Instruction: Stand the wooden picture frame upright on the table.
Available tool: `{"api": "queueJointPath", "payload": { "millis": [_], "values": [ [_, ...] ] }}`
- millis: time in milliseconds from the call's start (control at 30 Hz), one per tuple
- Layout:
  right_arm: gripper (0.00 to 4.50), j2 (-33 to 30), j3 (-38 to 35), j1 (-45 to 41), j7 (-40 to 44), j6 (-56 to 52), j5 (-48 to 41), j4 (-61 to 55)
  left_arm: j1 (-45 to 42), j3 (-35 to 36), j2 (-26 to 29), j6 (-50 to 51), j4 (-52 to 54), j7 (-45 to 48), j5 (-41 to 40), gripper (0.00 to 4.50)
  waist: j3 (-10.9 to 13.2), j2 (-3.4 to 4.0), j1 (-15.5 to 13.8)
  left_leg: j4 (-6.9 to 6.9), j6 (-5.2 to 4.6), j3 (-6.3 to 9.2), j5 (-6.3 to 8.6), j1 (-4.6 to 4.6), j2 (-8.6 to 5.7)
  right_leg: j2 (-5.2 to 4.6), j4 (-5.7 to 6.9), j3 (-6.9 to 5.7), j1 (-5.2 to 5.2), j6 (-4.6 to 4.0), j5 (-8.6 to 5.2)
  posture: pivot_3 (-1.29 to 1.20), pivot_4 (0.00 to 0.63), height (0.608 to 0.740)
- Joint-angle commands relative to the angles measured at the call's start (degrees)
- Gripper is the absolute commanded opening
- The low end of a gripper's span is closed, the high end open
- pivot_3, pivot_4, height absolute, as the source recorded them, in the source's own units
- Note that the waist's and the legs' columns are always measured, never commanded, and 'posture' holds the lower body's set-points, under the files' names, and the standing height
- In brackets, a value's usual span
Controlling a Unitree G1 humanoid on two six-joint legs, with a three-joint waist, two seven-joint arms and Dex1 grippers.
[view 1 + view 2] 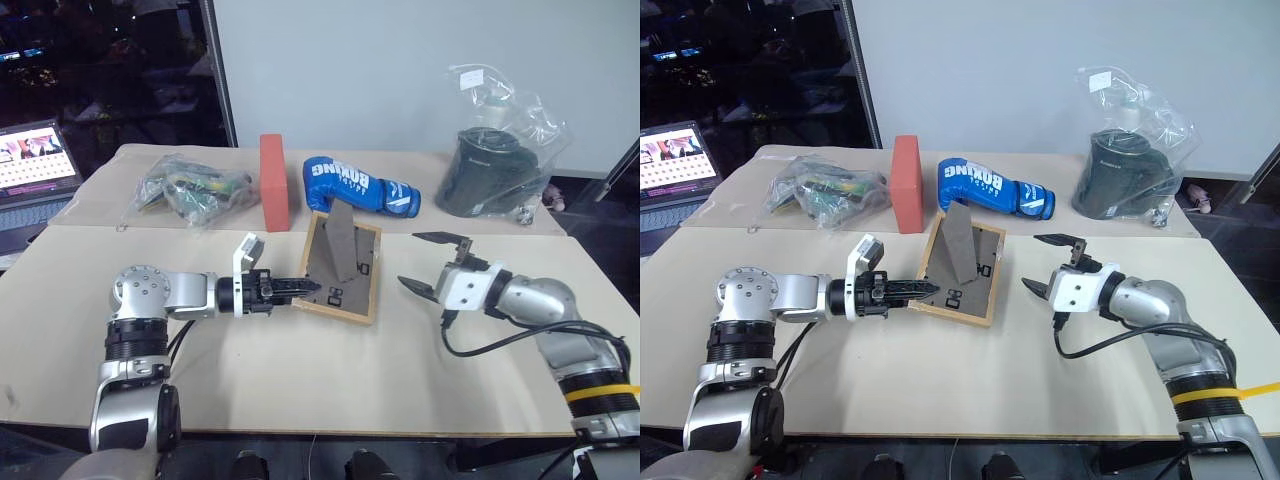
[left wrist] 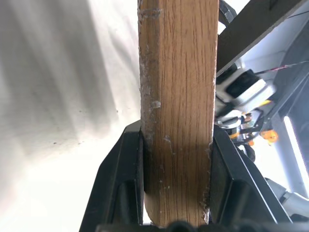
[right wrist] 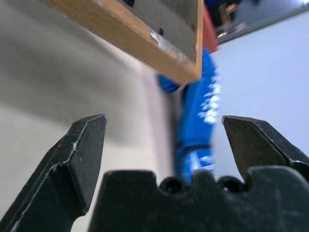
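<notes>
The left gripper (image 1: 300, 287) is clamped on the near left edge of the wooden picture frame (image 1: 343, 265); the wrist view shows both black fingers (image 2: 120, 183) pressed against the raw, grained wood edge. The frame is held back side up above the middle of the table (image 1: 300, 380), its far edge tipped upward. Its grey-brown back board carries a fold-out stand (image 1: 343, 240) already swung out and pointing up. The right gripper (image 1: 432, 262) is on the move just to the frame's right, jaws wide apart, holding nothing, aimed at the right edge. The left arm is therefore the nearer one. The table top is plain, smooth beige. Beyond the frame stand an orange-red block (image 1: 274, 182) and a glossy blue boxing glove (image 1: 360, 187).
</notes>
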State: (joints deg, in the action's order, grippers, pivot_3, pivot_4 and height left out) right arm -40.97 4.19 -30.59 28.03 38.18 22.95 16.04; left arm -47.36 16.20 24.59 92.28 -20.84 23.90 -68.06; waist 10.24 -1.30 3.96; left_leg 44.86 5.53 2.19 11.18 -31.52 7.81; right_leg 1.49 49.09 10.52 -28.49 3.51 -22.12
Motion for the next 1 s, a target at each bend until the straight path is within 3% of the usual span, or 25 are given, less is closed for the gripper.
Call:
{"api": "queueJointPath", "payload": {
  "millis": [33,200,333,633,767,800,833,900,1000],
  "values": [
    [4.46,2.73,1.52,-4.30,-14.49,7.23,8.79,4.57,-1.95,-0.50,-0.47,0.22,1.00,-0.48,-4.25,1.13,0.00,0.00,0.15,0.00,0.00,0.00,0.00,0.00,0.00,0.00,0.05,0.00,0.00,-0.02,0.01,0.00,0.150,0.657],
    [4.46,4.53,5.68,-7.27,-25.67,11.74,18.52,5.61,-0.12,-2.48,0.08,0.22,5.51,-0.72,-4.68,1.13,0.00,0.00,-0.06,0.11,0.00,0.09,0.00,-0.19,0.00,0.00,0.15,-0.07,-0.09,-0.18,0.08,0.00,0.150,0.657],
    [4.46,5.00,6.92,-7.98,-31.20,13.37,20.75,6.71,1.27,-3.39,0.56,0.22,6.63,-0.99,-4.78,1.13,0.00,0.00,-0.13,0.15,0.01,0.21,0.00,-0.30,-0.01,0.00,0.15,-0.21,-0.10,-0.27,0.12,0.00,0.150,0.657],
    [2.01,3.88,8.02,-6.98,-30.79,16.77,15.18,10.71,4.25,-6.92,5.71,-3.47,14.45,3.83,1.25,1.13,0.00,0.00,0.25,1.24,0.16,0.39,0.12,-1.02,-0.06,0.00,1.25,-0.32,-0.77,-0.37,-0.06,0.00,0.150,0.657],
    [1.88,3.30,7.66,-6.49,-28.53,17.27,11.39,10.77,3.28,-8.42,9.20,-4.80,12.01,8.37,3.22,1.13,0.00,0.00,0.23,1.99,0.15,0.42,0.34,-1.23,-0.12,0.00,2.13,-0.36,-1.00,-0.04,-0.68,0.00,0.150,0.657],
    [1.88,3.23,7.55,-6.45,-27.73,17.20,10.29,10.44,2.96,-8.94,10.28,-5.16,11.27,9.69,3.85,2.15,0.01,-0.04,0.27,2.09,0.16,0.42,0.38,-1.24,-0.12,0.00,2.23,-0.35,-1.00,0.01,-0.76,0.00,0.150,0.657],
    [1.83,3.12,7.44,-6.45,-27.01,17.14,9.43,9.92,2.70,-9.52,11.39,-5.70,10.91,11.09,4.54,2.51,0.02,-0.06,0.39,2.12,0.16,0.45,0.38,-1.26,-0.12,0.00,2.29,-0.37,-1.01,-0.01,-0.79,0.00,0.150,0.657],
    [1.29,3.03,7.51,-6.59,-25.23,16.98,7.48,9.42,2.23,-10.77,13.17,-6.65,10.49,13.48,6.07,3.37,0.02,-0.05,0.49,2.19,0.15,0.46,0.42,-1.27,-0.15,0.00,2.44,-0.37,-1.06,-0.03,-0.88,0.00,0.150,0.657],
    [1.26,3.22,7.76,-7.02,-22.45,16.39,3.84,8.94,1.99,-11.84,16.25,-8.64,10.47,17.86,8.44,4.41,0.02,-0.04,0.47,2.87,0.07,0.53,0.76,-1.57,-0.19,-0.04,3.11,-0.41,-1.33,-0.08,-1.33,0.00,0.150,0.657]
  ]
}}
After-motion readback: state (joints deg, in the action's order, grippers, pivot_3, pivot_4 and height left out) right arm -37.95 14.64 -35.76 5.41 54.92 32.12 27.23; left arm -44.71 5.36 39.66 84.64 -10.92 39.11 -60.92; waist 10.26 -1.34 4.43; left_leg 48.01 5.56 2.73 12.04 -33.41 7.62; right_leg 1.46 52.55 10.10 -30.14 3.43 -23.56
